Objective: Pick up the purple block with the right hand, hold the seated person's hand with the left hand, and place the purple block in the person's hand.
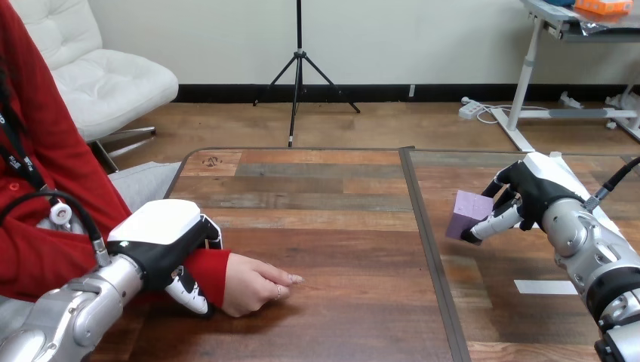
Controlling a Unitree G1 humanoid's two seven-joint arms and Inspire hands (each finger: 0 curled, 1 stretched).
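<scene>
The purple block (469,213) hangs just above the table's right half, with my right hand (528,194) shut on it; curled fingers (494,224) wrap its right side. At the lower left, the person's hand (253,283) rests on the table in a loose fist, its red sleeve (210,271) at the wrist. My left hand (167,241) lies over that wrist, with its fingers (190,294) curled round the sleeve from the near side.
A dark seam (426,226) runs front to back through the wooden table (324,196), between the two hands. A white strip of tape (545,286) lies on the table under my right forearm.
</scene>
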